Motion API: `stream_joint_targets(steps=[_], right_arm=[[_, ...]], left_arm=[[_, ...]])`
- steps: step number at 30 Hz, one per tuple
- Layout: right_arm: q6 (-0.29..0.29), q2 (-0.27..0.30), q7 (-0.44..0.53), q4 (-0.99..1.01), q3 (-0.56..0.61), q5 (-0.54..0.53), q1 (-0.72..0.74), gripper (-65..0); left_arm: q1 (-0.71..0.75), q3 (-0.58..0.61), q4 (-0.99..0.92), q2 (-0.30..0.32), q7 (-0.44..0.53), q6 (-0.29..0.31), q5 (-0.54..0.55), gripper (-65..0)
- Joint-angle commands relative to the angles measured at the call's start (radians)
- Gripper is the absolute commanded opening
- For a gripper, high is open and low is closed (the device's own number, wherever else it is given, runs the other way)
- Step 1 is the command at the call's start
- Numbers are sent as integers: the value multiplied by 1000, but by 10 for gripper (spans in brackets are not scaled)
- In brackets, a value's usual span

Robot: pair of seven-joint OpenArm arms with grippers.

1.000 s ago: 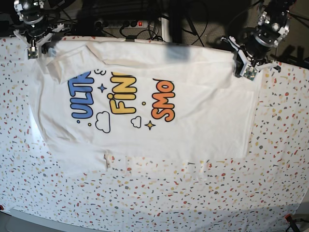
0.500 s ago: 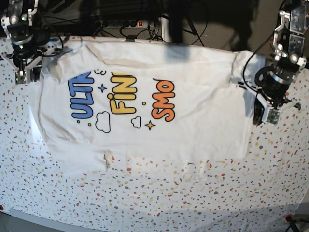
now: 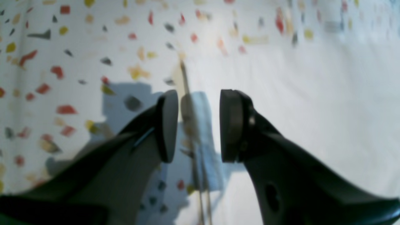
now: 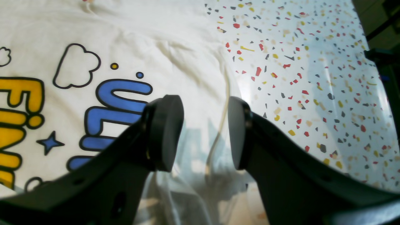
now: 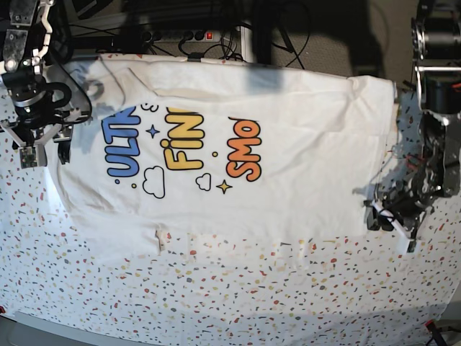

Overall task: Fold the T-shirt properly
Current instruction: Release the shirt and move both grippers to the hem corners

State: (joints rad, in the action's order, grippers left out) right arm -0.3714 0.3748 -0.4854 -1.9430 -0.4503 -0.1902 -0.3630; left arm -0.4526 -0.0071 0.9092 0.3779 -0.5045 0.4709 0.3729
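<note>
1. White cloth (image 5: 238, 288) speckled with red, yellow and grey flecks covers the work surface, reaching the left, right and near edges of the base view.
2. Behind its far edge: a dark area with tangled black cables (image 5: 288, 32).
3. A power strip (image 5: 180, 34) with a lit red switch lies among those cables.
4. Bright glare falls on the speckled cloth in the right wrist view.
5. Near corners show a sliver of grey floor (image 5: 14, 328).

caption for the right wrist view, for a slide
Open right gripper poised above the T-shirt edge beside its blue print, speckled cloth alongside.
</note>
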Motion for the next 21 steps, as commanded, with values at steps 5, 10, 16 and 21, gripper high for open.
stream_joint_targets(steps=[5,10,16,21], right_arm=[[5,13,4,-16,-7,-12,6,-379],[5,13,-61,-16,-7,-12,13,-379],[5,13,-120,-16,-7,-12,14,-379],[5,13,-114,-16,-7,-12,14,-379]], left_arm=[[-207,-3,-307,-11,3,118,-7,-430],[-337,-3,-592,-61,183,124,-261,-430],[-381,-3,-710,-98,235,124,-306,-430],[-379,-3,-710,-100,175,124,-305,-531]])
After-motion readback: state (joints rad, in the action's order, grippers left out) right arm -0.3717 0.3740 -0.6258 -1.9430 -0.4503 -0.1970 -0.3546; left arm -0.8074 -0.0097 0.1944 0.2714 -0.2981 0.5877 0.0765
